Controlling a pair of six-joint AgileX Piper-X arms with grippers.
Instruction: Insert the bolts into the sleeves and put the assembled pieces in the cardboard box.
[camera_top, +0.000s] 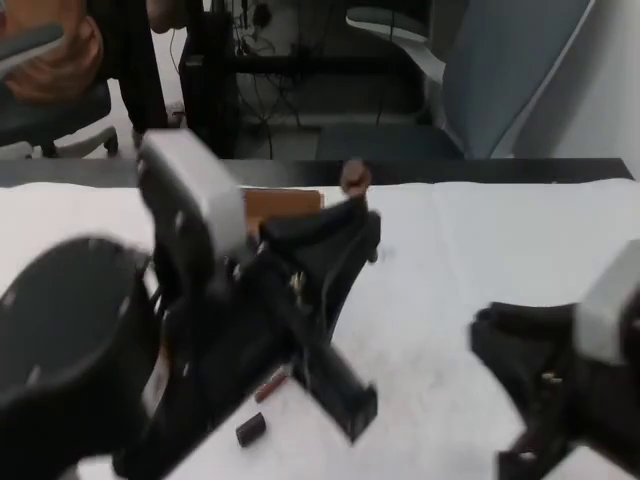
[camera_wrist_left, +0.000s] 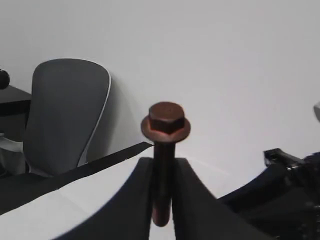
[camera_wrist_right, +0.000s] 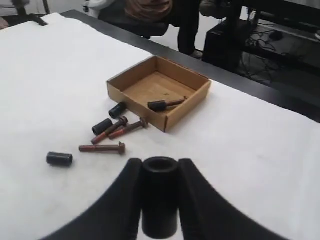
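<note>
I see right gripper clenched on smooth black sleeve; its arm sits lower right of high frame, with open white cloth around it. Left gripper grasps coppery hex-flange bolt, held upright. Farther off, cardboard box holds one assembled piece. Loose bolts and loose sleeves lie beside its wall.

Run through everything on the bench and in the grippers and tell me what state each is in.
left gripper: shut on the bolt.
bolt: upright, head up, no sleeve on it.
right gripper: shut on the sleeve.
sleeve: held, no bolt in it.
cardboard box: open, one assembled piece lying inside.
loose bolts: lying beside the box.
loose sleeves: lying beside the box.
</note>
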